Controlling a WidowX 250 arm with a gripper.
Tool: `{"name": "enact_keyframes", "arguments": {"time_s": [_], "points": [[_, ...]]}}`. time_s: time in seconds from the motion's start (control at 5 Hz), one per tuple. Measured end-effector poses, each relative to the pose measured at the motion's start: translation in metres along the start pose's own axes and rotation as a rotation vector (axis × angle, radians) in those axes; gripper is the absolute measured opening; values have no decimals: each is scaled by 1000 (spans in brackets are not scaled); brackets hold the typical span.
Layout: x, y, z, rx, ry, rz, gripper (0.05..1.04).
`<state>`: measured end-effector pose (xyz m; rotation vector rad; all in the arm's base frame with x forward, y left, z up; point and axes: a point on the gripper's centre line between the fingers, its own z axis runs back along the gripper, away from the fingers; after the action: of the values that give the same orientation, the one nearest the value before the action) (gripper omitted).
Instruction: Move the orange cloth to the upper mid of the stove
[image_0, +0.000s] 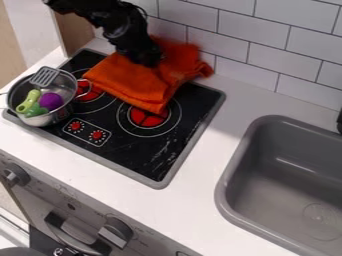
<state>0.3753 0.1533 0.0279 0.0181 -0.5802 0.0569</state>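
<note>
As I look down over the toy kitchen, the black arm comes in from eleven o'clock, and its pincer (152, 62) points down at the orange cloth (127, 80). Whether the pincer is open, closed or gripping the cloth, I cannot tell. The cloth lies partly folded and rumpled across the twelve-to-one o'clock part of the black stove (127, 157), its nearest corner, toward six o'clock, covering part of a red burner (148, 118). Its far, bunched end, toward one o'clock, reaches past the stove's edge, up by the tiled wall (267, 50). At the stove's nine to ten o'clock sits a metal pot (61, 116), holding a purple piece (51, 101) and a green one (29, 101), with a slotted utensil (44, 76) at its rim. Two red dials (97, 135) are marked between the pot and the stove's six o'clock side. Over at four o'clock, a grey sink (224, 196) is set into the white counter (190, 205), and knobs (115, 232) show on the front panel, toward seven.
</note>
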Motion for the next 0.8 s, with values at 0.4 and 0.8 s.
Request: {"name": "enact_keyframes", "arguments": {"time_s": [0.4, 0.8], "points": [[13, 4, 40, 10, -116, 44, 1008], [7, -6, 62, -58, -60, 2, 1001]]}}
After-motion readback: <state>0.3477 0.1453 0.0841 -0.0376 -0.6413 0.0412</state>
